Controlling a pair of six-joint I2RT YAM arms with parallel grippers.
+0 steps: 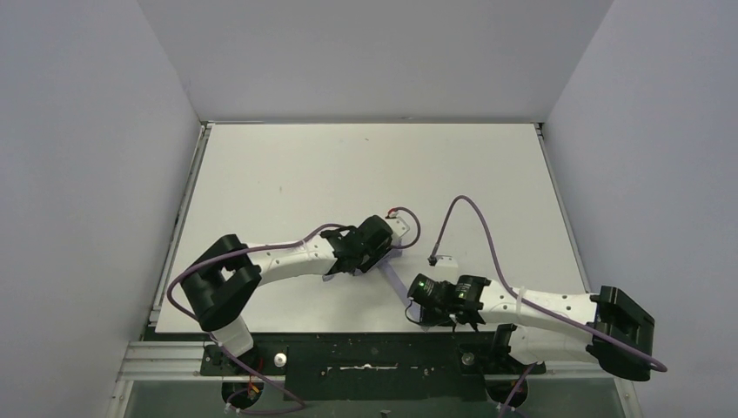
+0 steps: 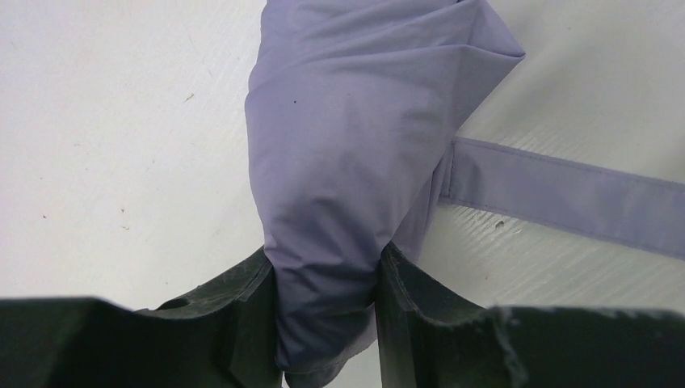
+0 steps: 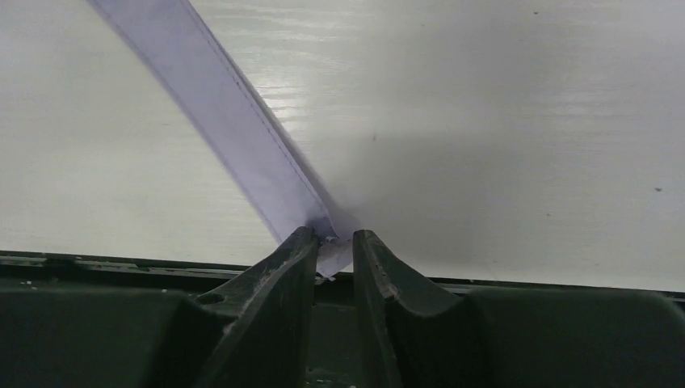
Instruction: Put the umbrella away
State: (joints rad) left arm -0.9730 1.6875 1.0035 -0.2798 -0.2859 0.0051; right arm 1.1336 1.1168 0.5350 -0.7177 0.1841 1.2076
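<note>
The umbrella (image 2: pixel 347 162) is a folded bundle of pale lavender fabric lying on the white table (image 1: pixel 348 165). My left gripper (image 2: pixel 327 263) is shut on its near end, and the cloth bulges between the two black fingers. In the top view the left wrist (image 1: pixel 365 244) hides most of the bundle. The umbrella's flat lavender strap (image 2: pixel 565 194) runs off to the right across the table. The strap (image 3: pixel 226 121) ends between the fingers of my right gripper (image 3: pixel 333 236). Those jaws stand slightly apart, with the strap's tip against the left finger and a gap beside it.
The table's near edge and the dark frame rail (image 3: pixel 525 287) lie right under my right gripper. A purple cable (image 1: pixel 470 209) loops over the table to a small black plug (image 1: pixel 432 259). Grey walls enclose the table on three sides.
</note>
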